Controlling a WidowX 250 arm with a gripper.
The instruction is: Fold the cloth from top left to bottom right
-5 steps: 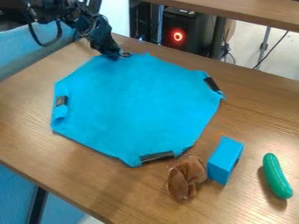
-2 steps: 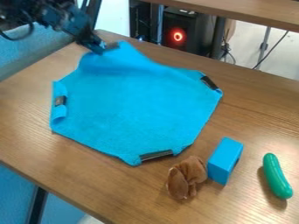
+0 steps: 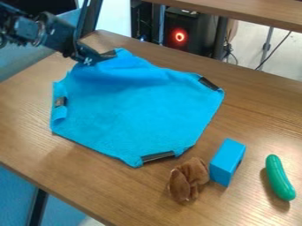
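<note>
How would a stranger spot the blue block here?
On the wooden table, find the big blue cloth. Just off its lower right edge in the picture, the block stands between a floppy brown toy and a curved green one. It alone of the three has flat sides and straight edges.

Bright indoor light, soft shadows

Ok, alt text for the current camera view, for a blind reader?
A black robot gripper holds up the upper-left edge of a blue cloth on a wooden table; a brown soft item, blue block and green toy cucumber lie lower right.
</note>
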